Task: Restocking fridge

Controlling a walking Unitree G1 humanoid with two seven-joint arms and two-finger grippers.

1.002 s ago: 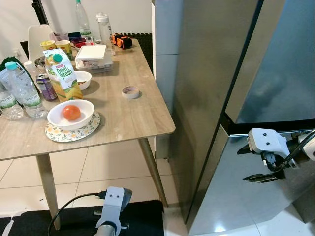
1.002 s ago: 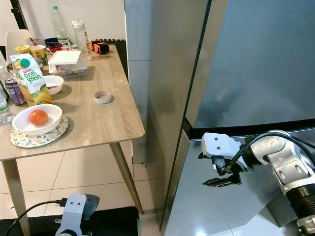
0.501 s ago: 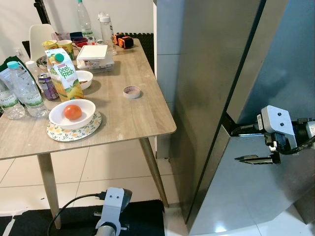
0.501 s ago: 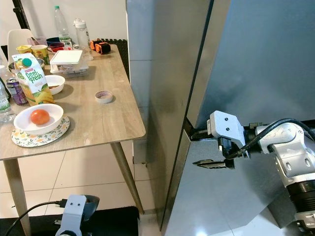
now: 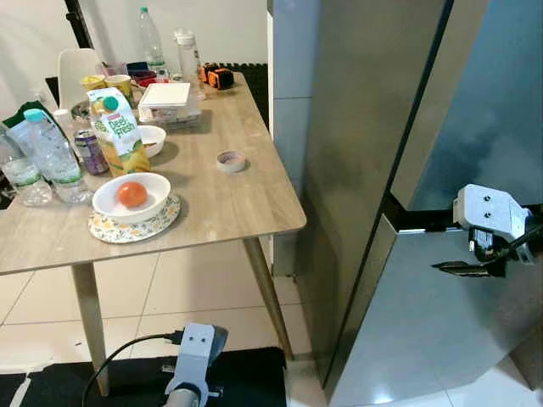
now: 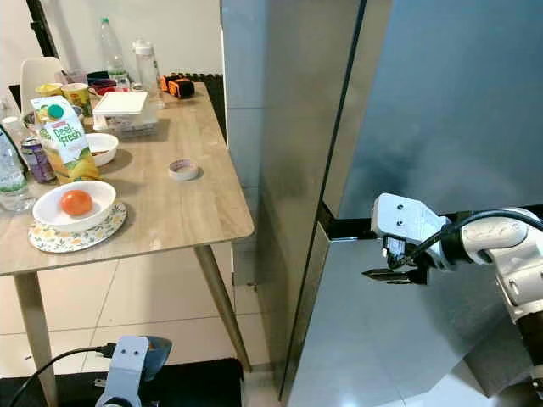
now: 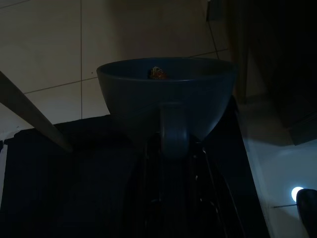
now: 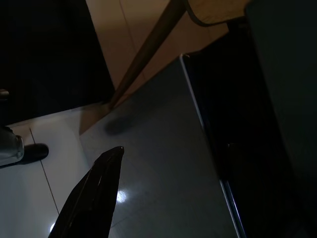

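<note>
the right gripper (image 6: 392, 264) hangs in front of the fridge (image 6: 424, 127), level with the dark horizontal gap between its upper and lower doors (image 6: 348, 227). one black finger (image 8: 94, 198) points across the lower door toward the fridge's table-side edge; the other finger runs into or beside the gap, so i cannot tell how wide the grip stands, nor whether it touches the door. the fridge is a tall steel block with its long axis upright, its doors facing the robot and closed.

past the fridge's edge from this gripper stands a wooden table (image 5: 212, 203). on it, nearest the fridge, lies a small roll of tape (image 5: 229, 160); farther off a white bowl with an orange fruit (image 5: 131, 194) sits on a patterned plate (image 5: 110, 231), an upright juice carton (image 5: 119, 134) behind it, water bottles (image 5: 51, 157) and a can (image 5: 88, 150) beside that, and a white lidded box (image 5: 168, 97) toward the far end.

the left gripper (image 5: 193, 373) hangs well above the floor, clamped on the handle of a dark bowl (image 7: 166, 99), rim up.
</note>
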